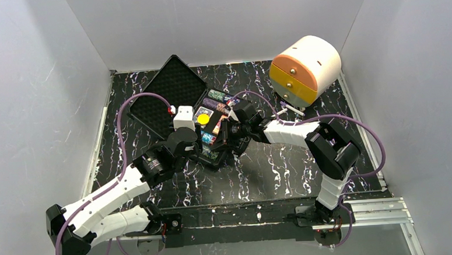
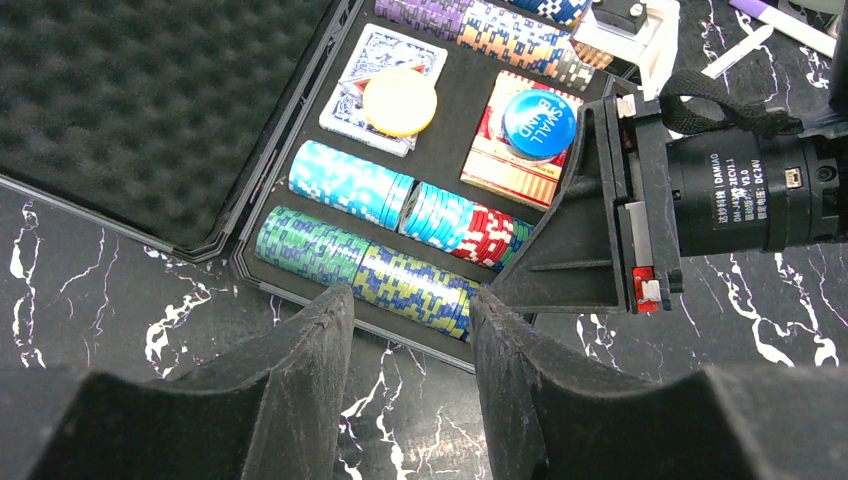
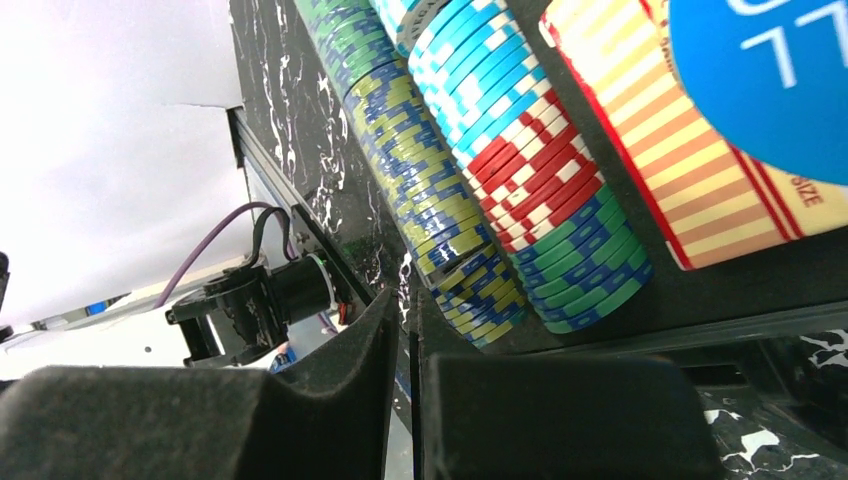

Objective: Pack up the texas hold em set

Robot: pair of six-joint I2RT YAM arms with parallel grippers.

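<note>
The black case lies open, its foam-lined lid [image 1: 169, 95] folded back to the far left and its tray [image 2: 450, 150] full. The tray holds chip rows in light blue [image 2: 350, 182], green [image 2: 310, 243], yellow-blue [image 2: 415, 285] and red [image 2: 485, 232]. It also holds a blue card deck [image 2: 365, 55] under a yellow button [image 2: 400, 100] and a red deck [image 2: 505, 170] under a blue button [image 2: 538, 123]. My left gripper [image 2: 412, 305] [image 1: 200, 142] is open over the tray's near rim. My right gripper [image 3: 410, 310] [image 1: 227, 138] sits at the tray's near right corner, jaws all but touching.
A cream-and-orange round drawer box [image 1: 305, 69] stands at the back right. A white stick [image 2: 735, 50] and a purple pen [image 2: 785, 25] lie on the marbled table [image 1: 284, 165] beside the case. White walls close in three sides.
</note>
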